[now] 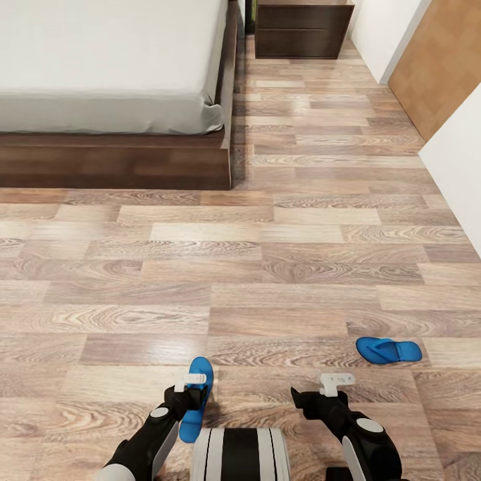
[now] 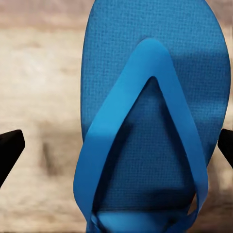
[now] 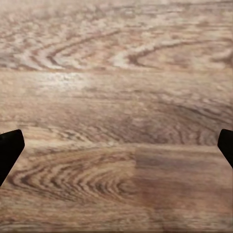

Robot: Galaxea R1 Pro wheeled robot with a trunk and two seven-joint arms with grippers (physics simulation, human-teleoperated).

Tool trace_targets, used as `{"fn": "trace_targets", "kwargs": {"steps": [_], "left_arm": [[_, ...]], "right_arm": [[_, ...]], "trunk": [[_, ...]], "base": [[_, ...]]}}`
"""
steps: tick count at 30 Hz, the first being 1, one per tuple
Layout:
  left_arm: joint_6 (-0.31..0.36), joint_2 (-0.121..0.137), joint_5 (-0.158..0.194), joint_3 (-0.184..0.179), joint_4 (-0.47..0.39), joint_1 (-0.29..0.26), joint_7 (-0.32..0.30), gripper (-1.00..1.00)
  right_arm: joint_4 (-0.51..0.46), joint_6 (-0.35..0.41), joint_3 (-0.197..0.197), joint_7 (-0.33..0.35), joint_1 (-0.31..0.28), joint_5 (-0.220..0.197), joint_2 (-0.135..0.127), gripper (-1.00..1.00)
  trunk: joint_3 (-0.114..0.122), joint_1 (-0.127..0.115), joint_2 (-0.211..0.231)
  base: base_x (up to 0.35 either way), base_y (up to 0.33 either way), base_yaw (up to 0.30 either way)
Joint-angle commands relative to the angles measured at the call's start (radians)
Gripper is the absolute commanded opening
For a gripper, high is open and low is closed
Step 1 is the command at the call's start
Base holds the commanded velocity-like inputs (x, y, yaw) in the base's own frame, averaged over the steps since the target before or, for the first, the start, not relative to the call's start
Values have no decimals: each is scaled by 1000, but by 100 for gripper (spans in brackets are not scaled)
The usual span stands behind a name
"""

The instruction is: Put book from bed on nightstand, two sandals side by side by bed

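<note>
One bright blue sandal [image 1: 200, 369] lies on the plank floor right in front of me. My left gripper [image 1: 186, 399] hangs over it, pointing down. In the left wrist view this sandal [image 2: 145, 121] spreads between the wide-apart fingertips of the open left gripper [image 2: 116, 150], which does not touch it. The other sandal [image 1: 389, 350] lies on the floor to the right. My right gripper [image 1: 319, 401] is left of that sandal, and the right wrist view shows the right gripper [image 3: 116, 150] open over bare floor. The bed [image 1: 107, 60] is far left, the nightstand [image 1: 302, 30] behind it. The book is out of view.
A white wall [image 1: 461, 167] and a light wood door panel [image 1: 441, 60] bound the right side. A wide stretch of wood floor [image 1: 267, 254] runs between me and the bed's dark frame [image 1: 113, 160]. My own trunk [image 1: 240, 454] sits at the near edge.
</note>
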Motion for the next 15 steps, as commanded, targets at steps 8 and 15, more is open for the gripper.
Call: {"fn": "trace_targets", "kwargs": {"steps": [8,15], "left_arm": [[3,0,-1,-2,-1,0,1,100],[3,0,-1,-2,-1,0,1,100]], "right_arm": [[-1,5,-1,3,0,-1,0,100],[-1,5,-1,3,0,-1,0,100]], "trunk": [[-16,2,-1],[-16,2,-1]], "base": [[0,0,0],[0,0,0]]}}
